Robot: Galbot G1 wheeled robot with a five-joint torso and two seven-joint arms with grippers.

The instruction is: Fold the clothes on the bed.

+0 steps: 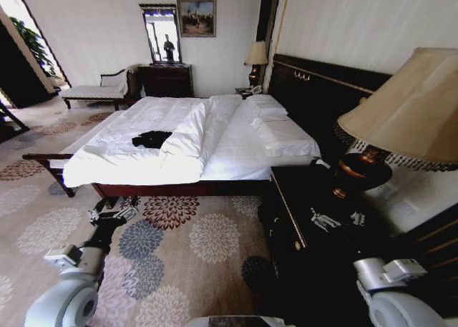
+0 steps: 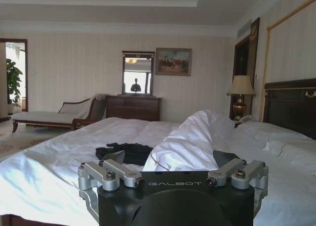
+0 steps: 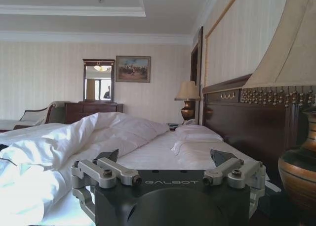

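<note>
The clothes (image 1: 152, 139) are one crumpled black garment lying on the white duvet of the bed (image 1: 236, 152), near its foot end. In the left wrist view the clothes (image 2: 123, 152) lie just beyond my left gripper (image 2: 169, 159), beside a raised fold of duvet. My left gripper (image 1: 114, 210) hangs open over the carpet in front of the bed's side rail, holding nothing. My right gripper (image 3: 165, 158) is open and empty too, level with the mattress near the pillows (image 3: 197, 133). From the head view it (image 1: 335, 218) hovers over the dark nightstand.
A dark nightstand (image 1: 300, 198) with a large shaded lamp (image 1: 408, 112) stands close on my right. The dark headboard (image 1: 322, 91) runs along the wall. A chaise longue (image 1: 96, 91) and a dresser with mirror (image 1: 166, 76) stand at the far wall. Flowered carpet (image 1: 186, 248) lies before the bed.
</note>
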